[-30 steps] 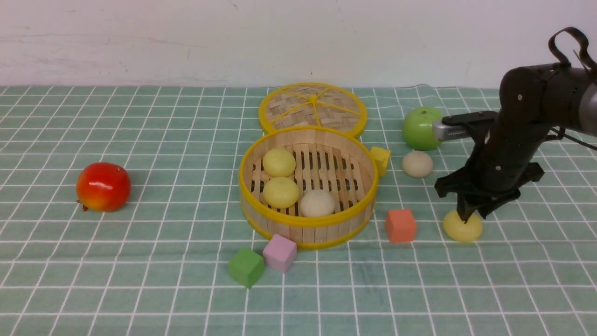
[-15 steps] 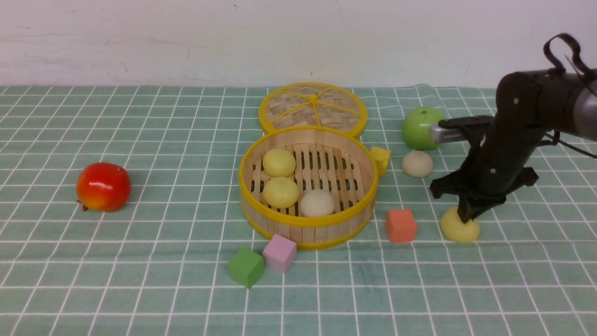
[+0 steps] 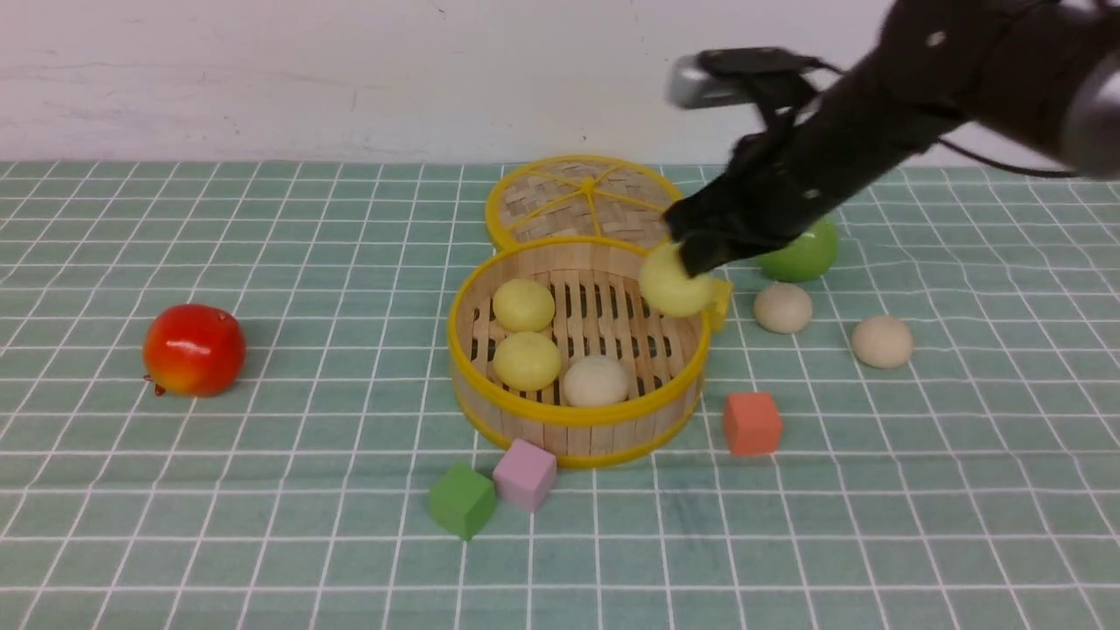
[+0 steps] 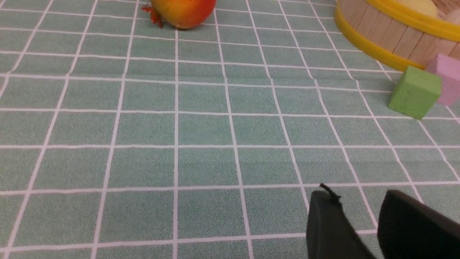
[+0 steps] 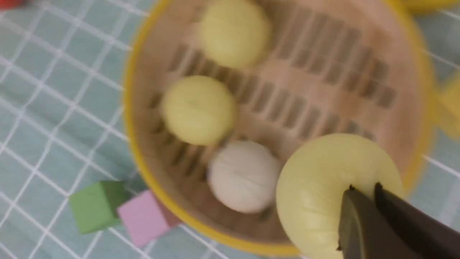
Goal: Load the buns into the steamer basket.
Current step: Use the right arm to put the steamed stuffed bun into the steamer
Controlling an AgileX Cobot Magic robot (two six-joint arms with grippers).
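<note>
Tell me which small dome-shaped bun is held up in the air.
The pale yellow bun pinched in the right gripper, over the round bamboo steamer basket; the others all lie set down.

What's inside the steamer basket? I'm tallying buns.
In the steamer basket: two pale yellow buns, one beige-white bun; the right gripper holds a yellow bun hiding some floor.

Pale yellow bun (image 3: 675,282), yellow-rimmed basket (image 3: 577,416), green checked cloth (image 3: 262,525).

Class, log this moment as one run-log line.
right tool: shut on yellow bun | position: above basket rim | in basket: three buns | on cloth: two buns | left tool: open, empty
</note>
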